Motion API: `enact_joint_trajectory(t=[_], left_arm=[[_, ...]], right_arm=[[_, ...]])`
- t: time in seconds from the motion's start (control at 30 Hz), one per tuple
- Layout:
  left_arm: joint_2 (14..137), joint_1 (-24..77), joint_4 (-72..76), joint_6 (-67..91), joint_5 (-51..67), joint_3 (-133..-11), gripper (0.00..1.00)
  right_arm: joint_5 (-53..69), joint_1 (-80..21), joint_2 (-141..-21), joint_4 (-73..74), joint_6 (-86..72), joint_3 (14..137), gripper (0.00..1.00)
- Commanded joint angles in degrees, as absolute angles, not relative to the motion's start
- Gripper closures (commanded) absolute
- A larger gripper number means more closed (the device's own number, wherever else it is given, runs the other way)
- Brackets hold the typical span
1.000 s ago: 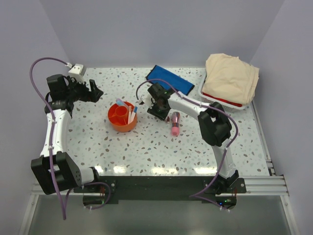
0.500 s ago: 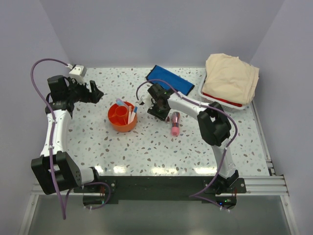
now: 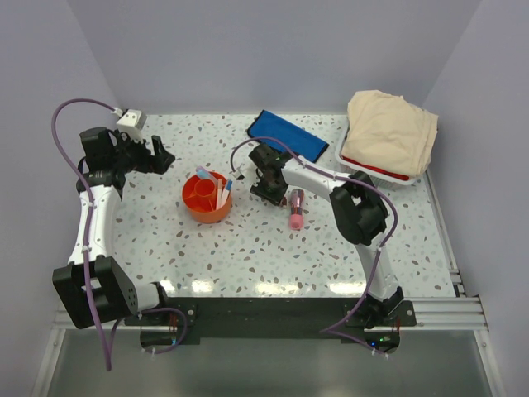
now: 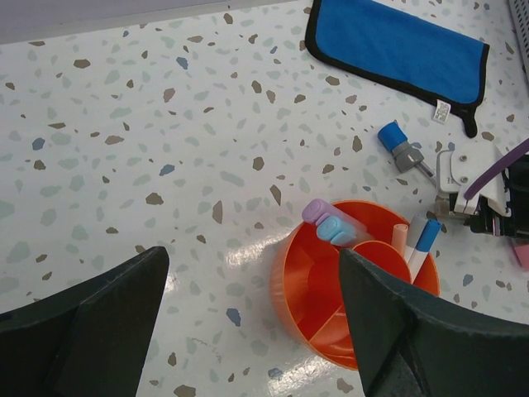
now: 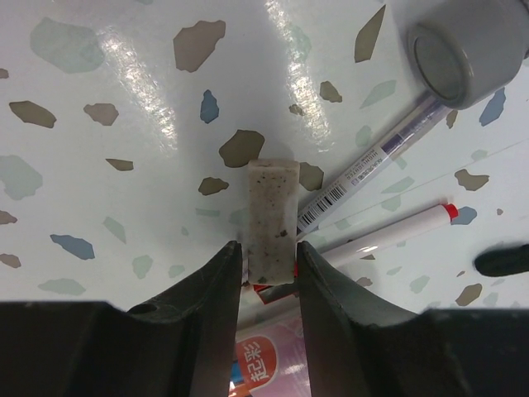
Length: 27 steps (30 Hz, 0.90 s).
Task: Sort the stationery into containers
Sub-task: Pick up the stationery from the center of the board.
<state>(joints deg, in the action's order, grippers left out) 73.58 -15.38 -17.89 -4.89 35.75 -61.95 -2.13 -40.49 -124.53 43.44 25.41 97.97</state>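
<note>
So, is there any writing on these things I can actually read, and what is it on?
"彩" (likely; its neighbour is unclear): pink label next to the eraser.
Barcode and fine print on the clear pen: too small to read.
White tag on the blue pouch: too blurred.

White basket (image 3: 368, 170), beige cloth (image 3: 390, 132) heaped inside, speckled table (image 3: 248, 248)

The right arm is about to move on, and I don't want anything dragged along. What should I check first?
1. Eraser pinched in the right gripper: not ok, it's between the fingers but not yet gripped.
2. Eraser off the table: cannot tell.
3. Red-tipped pen clear of that gripper: not ok, it runs right up to one finger.
4. Orange tub upright, with free space: ok.
5. Left gripper open, apart from the tub: ok.
</note>
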Motion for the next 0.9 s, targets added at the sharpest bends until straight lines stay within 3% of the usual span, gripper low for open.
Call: enact_joint_trajectory(t=[0.0, 0.87], left_arm=[[73.04, -16.0, -15.03, -3.17, 36.74, -61.44, 0.12], [75.41, -16.08, -10.37, -1.5, 38.67, -60.64, 0.12]], right_arm=[[-3.43, -40.87, -122.61, 44.03, 25.93, 99.23, 0.62], [-4.84, -42.19, -115.14, 48.42, 26.81, 104.32, 0.72]])
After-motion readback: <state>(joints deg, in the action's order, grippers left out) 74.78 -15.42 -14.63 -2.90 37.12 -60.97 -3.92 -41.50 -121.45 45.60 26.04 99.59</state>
